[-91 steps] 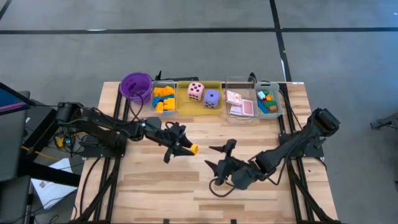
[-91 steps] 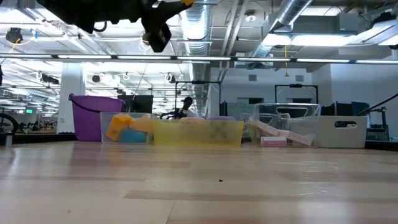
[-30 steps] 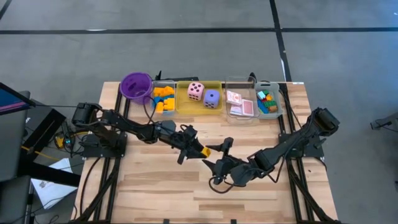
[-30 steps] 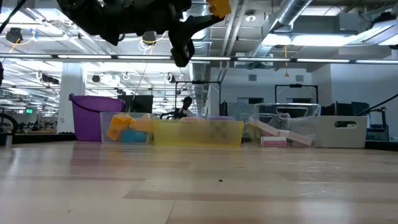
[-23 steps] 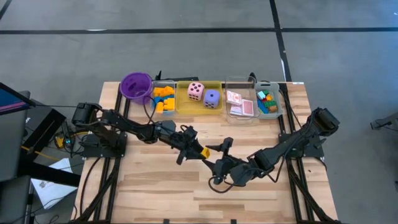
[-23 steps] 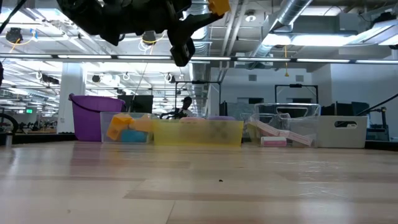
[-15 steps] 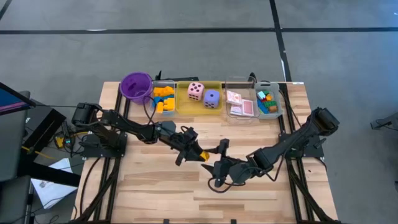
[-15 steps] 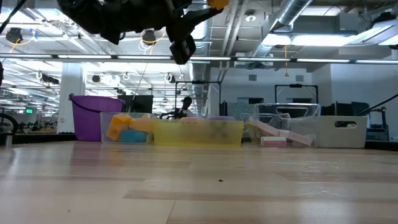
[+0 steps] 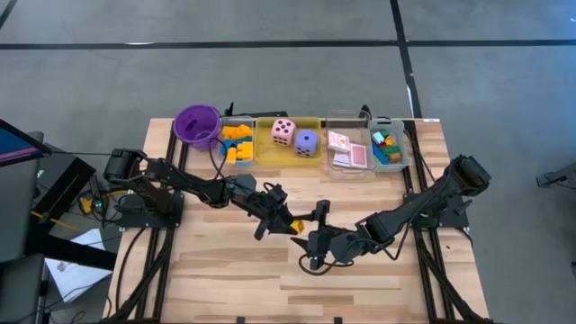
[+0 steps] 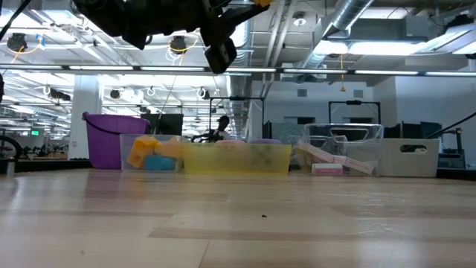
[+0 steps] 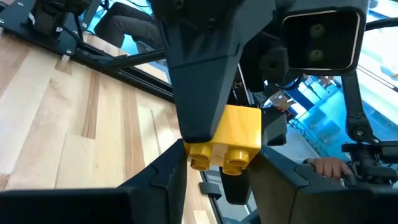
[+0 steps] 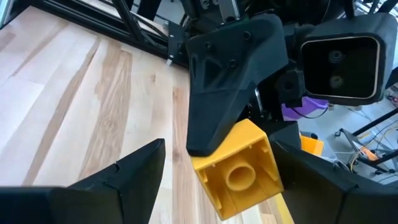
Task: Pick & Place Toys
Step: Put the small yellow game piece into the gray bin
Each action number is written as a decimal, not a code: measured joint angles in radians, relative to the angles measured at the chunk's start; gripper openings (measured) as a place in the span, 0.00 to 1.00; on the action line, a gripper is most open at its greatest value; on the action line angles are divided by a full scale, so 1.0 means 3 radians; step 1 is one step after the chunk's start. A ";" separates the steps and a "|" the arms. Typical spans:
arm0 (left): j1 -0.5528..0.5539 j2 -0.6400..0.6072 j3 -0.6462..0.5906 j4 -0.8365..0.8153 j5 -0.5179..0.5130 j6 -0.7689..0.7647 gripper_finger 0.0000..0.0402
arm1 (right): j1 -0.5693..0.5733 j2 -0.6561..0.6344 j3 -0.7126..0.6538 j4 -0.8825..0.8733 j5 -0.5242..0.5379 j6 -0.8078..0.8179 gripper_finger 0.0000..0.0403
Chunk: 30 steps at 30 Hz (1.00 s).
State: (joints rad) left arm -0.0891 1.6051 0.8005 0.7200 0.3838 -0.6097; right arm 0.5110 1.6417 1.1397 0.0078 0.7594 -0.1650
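Near the middle of the high view, above the wooden bench [image 9: 225, 270], the two grippers meet. The left gripper [image 9: 290, 222] reaches in from the left of the frame and pinches a yellow block [image 9: 294, 225] between its fingers; in the left wrist view the yellow block [image 11: 227, 139] sits clamped with its studs facing down in the picture. The right gripper [image 9: 315, 236] comes in from the right of the frame with its fingers spread, one on either side of the block. In the right wrist view those spread fingers [image 12: 124, 177] flank the yellow block [image 12: 241, 168], and whether they touch it cannot be told. In the low view the left arm hangs at the upper left of the frame, well above the bench top, with the yellow block [image 10: 262, 3] just showing at the top edge.

Along the upper edge of the bench in the high view stands a row of containers: a purple cup [image 9: 196, 123] at the left, then a clear tray of orange and blue blocks [image 9: 238, 142], a yellow tray [image 9: 263, 153] holding a pink die [image 9: 283, 131] and a purple die [image 9: 307, 142], a clear tray with pink cards [image 9: 347, 150], and at the right a tray of mixed coloured blocks [image 9: 387, 147].
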 joint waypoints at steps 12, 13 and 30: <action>0.0001 0.0000 -0.0003 -0.0023 0.0026 -0.0022 0.33 | -0.0003 0.0000 0.0000 -0.0012 0.0006 -0.0043 0.45; 0.0001 0.0001 -0.0004 -0.0025 0.0030 -0.0058 0.33 | -0.0001 0.0000 0.0000 -0.0028 0.0014 -0.0069 0.41; 0.0479 -0.1005 -0.0008 -0.1623 0.0291 0.0927 0.63 | 0.0117 0.0003 0.0008 -0.0232 0.0909 0.0562 0.36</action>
State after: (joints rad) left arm 0.0546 1.3034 0.7981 0.2332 0.4711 -0.3316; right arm 0.5460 1.6424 1.1419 -0.0619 1.0321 0.0035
